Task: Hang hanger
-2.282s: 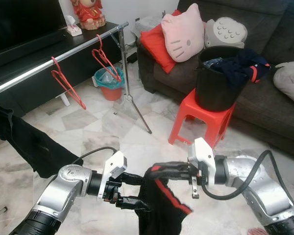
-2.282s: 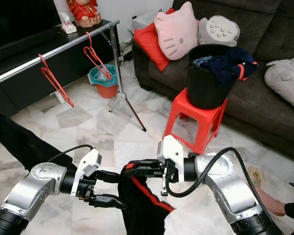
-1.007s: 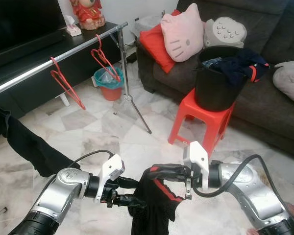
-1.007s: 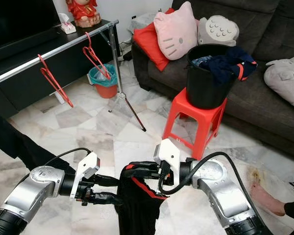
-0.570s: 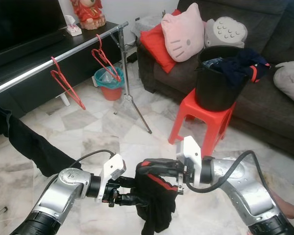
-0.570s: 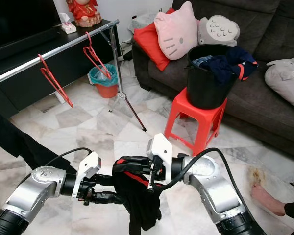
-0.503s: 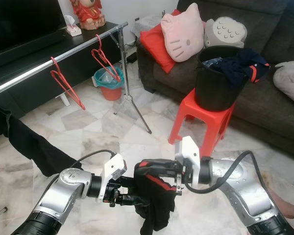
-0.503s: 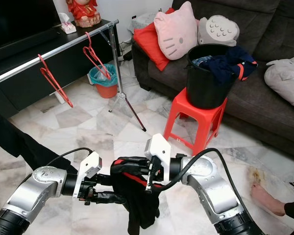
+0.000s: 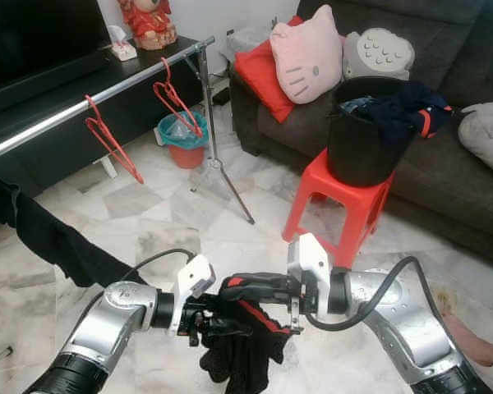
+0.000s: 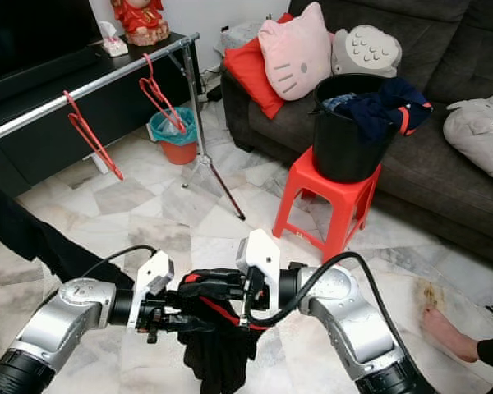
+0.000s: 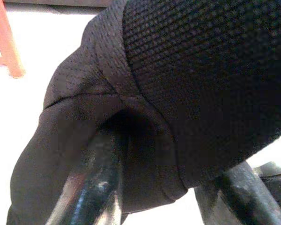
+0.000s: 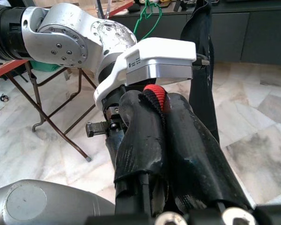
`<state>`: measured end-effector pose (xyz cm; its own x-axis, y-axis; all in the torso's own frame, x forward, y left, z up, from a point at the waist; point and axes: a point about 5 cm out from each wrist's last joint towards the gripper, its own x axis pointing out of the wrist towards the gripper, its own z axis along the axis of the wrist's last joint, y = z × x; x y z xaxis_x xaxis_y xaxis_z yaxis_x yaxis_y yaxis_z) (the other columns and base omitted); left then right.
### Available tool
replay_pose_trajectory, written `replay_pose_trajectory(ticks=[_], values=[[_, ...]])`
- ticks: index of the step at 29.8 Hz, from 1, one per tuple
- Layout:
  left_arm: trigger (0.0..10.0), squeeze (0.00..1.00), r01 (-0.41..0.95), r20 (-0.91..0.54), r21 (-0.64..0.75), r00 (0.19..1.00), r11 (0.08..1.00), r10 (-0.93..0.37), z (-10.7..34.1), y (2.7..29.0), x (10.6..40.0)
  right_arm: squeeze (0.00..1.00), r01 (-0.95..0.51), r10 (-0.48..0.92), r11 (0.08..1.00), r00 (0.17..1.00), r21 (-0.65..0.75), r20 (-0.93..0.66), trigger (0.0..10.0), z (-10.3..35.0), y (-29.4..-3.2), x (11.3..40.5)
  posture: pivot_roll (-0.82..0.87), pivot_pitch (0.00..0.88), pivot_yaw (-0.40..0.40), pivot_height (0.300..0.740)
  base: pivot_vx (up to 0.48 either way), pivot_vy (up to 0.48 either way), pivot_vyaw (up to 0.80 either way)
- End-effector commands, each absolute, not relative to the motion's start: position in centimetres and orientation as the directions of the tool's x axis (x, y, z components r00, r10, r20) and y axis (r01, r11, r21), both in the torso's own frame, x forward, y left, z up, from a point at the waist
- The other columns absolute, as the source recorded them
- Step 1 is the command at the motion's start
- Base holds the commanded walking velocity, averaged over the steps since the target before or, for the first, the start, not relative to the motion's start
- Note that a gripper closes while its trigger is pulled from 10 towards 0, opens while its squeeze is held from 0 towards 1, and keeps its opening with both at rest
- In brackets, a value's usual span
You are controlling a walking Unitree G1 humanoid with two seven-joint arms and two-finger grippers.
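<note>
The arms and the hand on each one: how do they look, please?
Both arms have rounded silver metal shells, a black wrist joint, a white boxy module above the wrist and a looping black cable. The left hand and right hand each have two long black fingers.

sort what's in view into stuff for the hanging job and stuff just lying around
For the job:
- black garment with red trim, held by right tool
- red hangers
- clothes rail

Lying about:
- black bucket of clothes
- red stool
- cat cushion
- bin

Our left gripper (image 9: 216, 322) and right gripper (image 9: 245, 289) meet low in front, both arms bent inward, only the right fingers clamped on cloth (image 9: 242, 353).
</note>
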<state>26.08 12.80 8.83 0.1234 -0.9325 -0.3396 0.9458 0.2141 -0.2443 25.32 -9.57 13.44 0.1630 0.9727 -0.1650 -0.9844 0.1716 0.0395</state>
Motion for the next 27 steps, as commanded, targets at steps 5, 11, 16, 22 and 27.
replay_pose_trajectory(ticks=[5,11,16,22,27], values=[[0.0,0.0,0.946,-0.326,-0.238,0.134,0.219,-0.936,9.32,13.01,26.48,0.0,-0.99,0.981,0.14,0.136,0.02,-0.136,10.0,14.17,-8.93,25.01,-0.01,0.057,0.063,0.74,0.0,0.0,0.0],[0.0,0.0,0.947,-0.322,-0.24,0.129,0.213,-0.938,9.36,12.96,26.45,0.0,-0.99,0.981,0.14,0.136,0.019,-0.136,10.0,14.18,-8.94,25.02,-0.01,0.056,0.064,0.74,0.0,0.0,0.0],[0.0,0.0,0.948,-0.32,-0.242,0.124,0.208,-0.939,9.39,12.95,26.43,0.0,-0.99,0.981,0.143,0.14,0.018,-0.135,10.0,14.18,-8.97,25.05,-0.01,0.056,0.065,0.74,0.0,0.0,0.0],[0.0,0.0,0.948,-0.318,-0.244,0.121,0.205,-0.94,9.41,12.96,26.41,0.0,-0.99,0.981,0.142,0.139,0.018,-0.136,10.0,14.16,-8.96,25.03,-0.01,0.057,0.065,0.74,0.0,0.0,0.0],[0.0,0.0,0.948,-0.317,-0.245,0.119,0.202,-0.941,9.46,12.98,26.4,0.0,-0.99,0.981,0.142,0.138,0.018,-0.134,10.0,14.15,-8.93,25.04,-0.01,0.056,0.066,0.74,0.0,0.0,0.0]])
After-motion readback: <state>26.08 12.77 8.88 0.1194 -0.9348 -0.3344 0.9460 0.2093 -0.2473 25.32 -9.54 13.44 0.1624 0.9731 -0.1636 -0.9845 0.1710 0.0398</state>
